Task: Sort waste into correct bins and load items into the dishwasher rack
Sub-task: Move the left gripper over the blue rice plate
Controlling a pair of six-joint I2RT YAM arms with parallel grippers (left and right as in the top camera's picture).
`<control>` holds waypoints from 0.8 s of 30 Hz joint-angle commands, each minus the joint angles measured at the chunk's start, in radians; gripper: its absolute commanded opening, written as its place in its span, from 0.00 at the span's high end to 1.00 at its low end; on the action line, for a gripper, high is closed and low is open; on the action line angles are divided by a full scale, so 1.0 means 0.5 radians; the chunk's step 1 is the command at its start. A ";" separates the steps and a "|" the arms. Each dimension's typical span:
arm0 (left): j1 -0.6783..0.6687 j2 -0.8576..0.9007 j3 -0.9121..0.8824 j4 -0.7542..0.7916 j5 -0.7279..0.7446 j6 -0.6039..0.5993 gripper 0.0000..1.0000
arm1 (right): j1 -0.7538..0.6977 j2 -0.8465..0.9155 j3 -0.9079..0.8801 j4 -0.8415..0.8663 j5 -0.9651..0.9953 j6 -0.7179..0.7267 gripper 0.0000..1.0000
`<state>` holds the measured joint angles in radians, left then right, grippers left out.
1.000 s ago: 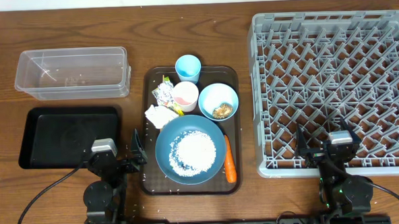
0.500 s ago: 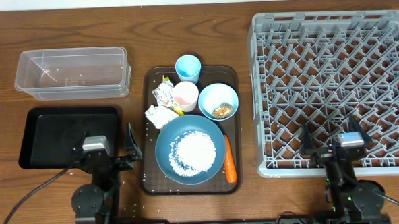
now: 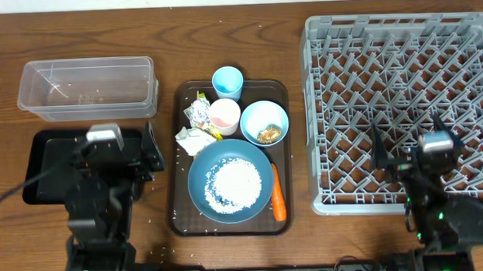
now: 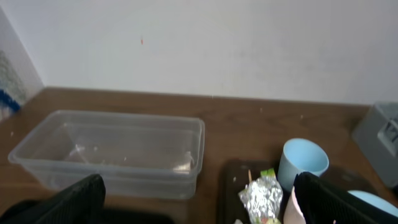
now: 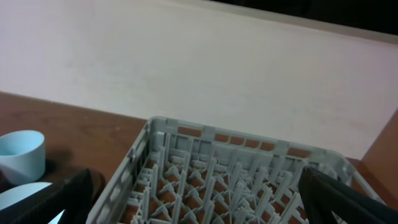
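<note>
On the brown serving tray (image 3: 180,224) sit a large dark blue bowl (image 3: 201,186) holding white rice (image 3: 231,183), an orange carrot (image 3: 278,195), a smaller light blue bowl (image 3: 263,114) with a brownish lump (image 3: 268,134), a pink cup (image 3: 224,116), a light blue cup (image 3: 227,81), a printed wrapper (image 3: 197,113) and a white napkin (image 3: 194,141). The clear tub (image 3: 88,87) and the black tray (image 3: 51,164) lie to the left, and the grey rack (image 3: 402,71) to the right. My left gripper (image 3: 115,147) is open and empty over the black tray's right end. My right gripper (image 3: 413,143) is open and empty over the rack.
The left wrist view shows the clear tub (image 4: 112,149), light blue cup (image 4: 303,162), wrapper (image 4: 261,196) and a thin chopstick (image 4: 250,177) ahead. The right wrist view shows the rack (image 5: 236,168) and light blue cup (image 5: 22,155). A pale wall stands behind the table.
Both arms have risen and reached away from the front edge. The left gripper now hangs over the black tray and the right over the rack. Nothing on the table has moved.
</note>
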<state>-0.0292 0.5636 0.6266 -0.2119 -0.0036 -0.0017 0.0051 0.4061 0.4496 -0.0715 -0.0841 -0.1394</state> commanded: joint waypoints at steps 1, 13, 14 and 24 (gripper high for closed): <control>-0.006 0.134 0.216 -0.125 -0.013 0.019 0.02 | 0.026 0.206 0.195 -0.052 -0.083 -0.053 0.01; -0.006 0.674 0.858 -0.917 0.331 0.009 0.02 | 0.026 0.928 0.894 -0.601 -0.303 -0.053 0.01; -0.006 0.722 0.896 -0.986 0.417 0.007 0.02 | 0.026 0.973 0.932 -0.639 -0.324 -0.053 0.01; -0.006 1.170 0.958 -1.443 0.980 -0.022 0.02 | 0.026 1.205 1.049 -0.703 -0.575 -0.051 0.01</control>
<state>-0.0299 1.1057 1.0904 -0.9157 0.3965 -0.0025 0.0051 1.0058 0.9497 -0.4255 -0.3023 -0.1513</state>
